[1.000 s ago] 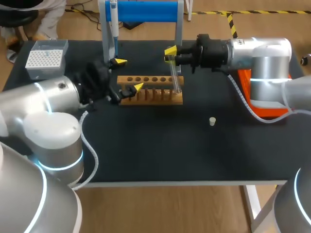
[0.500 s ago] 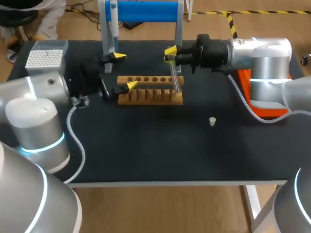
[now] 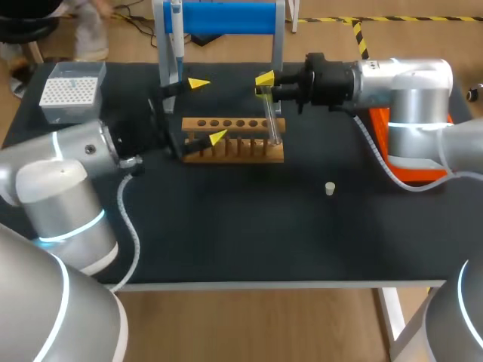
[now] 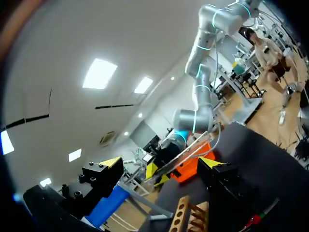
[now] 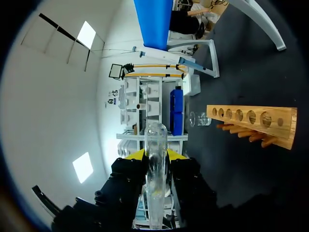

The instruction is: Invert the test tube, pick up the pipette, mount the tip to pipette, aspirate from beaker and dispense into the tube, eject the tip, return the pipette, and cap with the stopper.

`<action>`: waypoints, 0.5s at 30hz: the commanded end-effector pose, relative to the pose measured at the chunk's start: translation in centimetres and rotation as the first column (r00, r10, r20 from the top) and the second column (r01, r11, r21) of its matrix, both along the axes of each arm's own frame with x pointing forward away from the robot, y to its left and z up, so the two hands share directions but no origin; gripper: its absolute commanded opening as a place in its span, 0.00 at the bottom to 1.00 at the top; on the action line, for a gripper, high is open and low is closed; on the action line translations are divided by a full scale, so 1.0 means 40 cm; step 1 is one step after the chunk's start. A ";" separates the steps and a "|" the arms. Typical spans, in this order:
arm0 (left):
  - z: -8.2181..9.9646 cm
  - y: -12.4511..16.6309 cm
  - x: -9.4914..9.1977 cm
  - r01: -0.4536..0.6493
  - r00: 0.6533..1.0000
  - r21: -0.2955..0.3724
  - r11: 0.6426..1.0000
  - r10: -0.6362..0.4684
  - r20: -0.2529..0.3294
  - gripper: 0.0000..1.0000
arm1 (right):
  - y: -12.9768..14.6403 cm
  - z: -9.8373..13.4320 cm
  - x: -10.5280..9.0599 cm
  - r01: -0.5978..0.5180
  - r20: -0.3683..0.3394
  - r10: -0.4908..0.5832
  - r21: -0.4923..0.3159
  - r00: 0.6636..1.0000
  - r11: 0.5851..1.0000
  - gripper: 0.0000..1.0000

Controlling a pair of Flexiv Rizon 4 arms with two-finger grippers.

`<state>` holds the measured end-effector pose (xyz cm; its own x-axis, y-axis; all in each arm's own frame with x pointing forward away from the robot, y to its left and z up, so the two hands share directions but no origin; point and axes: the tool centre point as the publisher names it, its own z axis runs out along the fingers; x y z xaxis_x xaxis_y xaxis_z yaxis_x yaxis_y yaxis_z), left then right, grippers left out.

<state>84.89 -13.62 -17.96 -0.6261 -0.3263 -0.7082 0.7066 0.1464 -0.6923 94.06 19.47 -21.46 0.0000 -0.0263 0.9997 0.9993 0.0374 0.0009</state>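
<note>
In the head view, the left gripper [image 3: 207, 110] is seen at the left end of the wooden rack [image 3: 234, 140], its two yellow-tipped fingers spread wide apart with nothing between them. One tip is up near the foot of the blue stand [image 3: 226, 18], the other is by the rack's front left corner. The pipette [image 3: 175, 34] is hung on the stand's left post, and a tip box [image 3: 72, 90] is set at the table's [image 3: 226, 234] far left corner. The right gripper [image 3: 264, 81] is reached in from the right and is clamped on the test tube [image 3: 272, 121], which is held nearly level. One end of the tube is seen over the rack's right end, though whether it touches the wood cannot be told from here. The small white stopper [image 3: 330, 188] lies alone on the dark table, well apart from the rack and nearer the front, and an orange object [image 3: 411, 162] is partly hidden under the right arm. In the left wrist view, the left gripper [image 4: 159, 164] is shown with its fingers wide apart; ahead of them the rack [image 4: 186, 217] is seen end-on, and beyond it the right gripper [image 4: 154, 170] with the tube [image 4: 186, 157] slanting out of it. In the right wrist view, the right gripper [image 5: 156, 159] is shown closed on the test tube [image 5: 156, 145] — both fingers pressed on the glass from either side, the rounded end pointing out ahead. The rack [image 5: 253, 121] lies off to one side, a glass beaker [image 5: 199, 119] is set just past its far end, and the blue stand [image 5: 154, 24] rises further on.
</note>
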 end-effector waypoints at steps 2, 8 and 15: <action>-0.010 0.004 0.010 0.212 0.913 0.066 0.975 -0.222 0.341 1.00 | -0.002 0.001 0.000 0.000 0.000 0.000 -0.002 1.000 1.000 0.00; -0.010 0.004 0.010 0.212 0.913 0.066 0.975 -0.222 0.341 1.00 | -0.002 0.001 0.000 0.000 0.000 0.000 -0.002 1.000 1.000 0.00; -0.011 -0.013 -0.007 0.138 0.885 0.198 0.970 -0.211 0.415 1.00 | -0.002 0.001 0.000 0.000 0.000 0.000 -0.002 1.000 1.000 0.00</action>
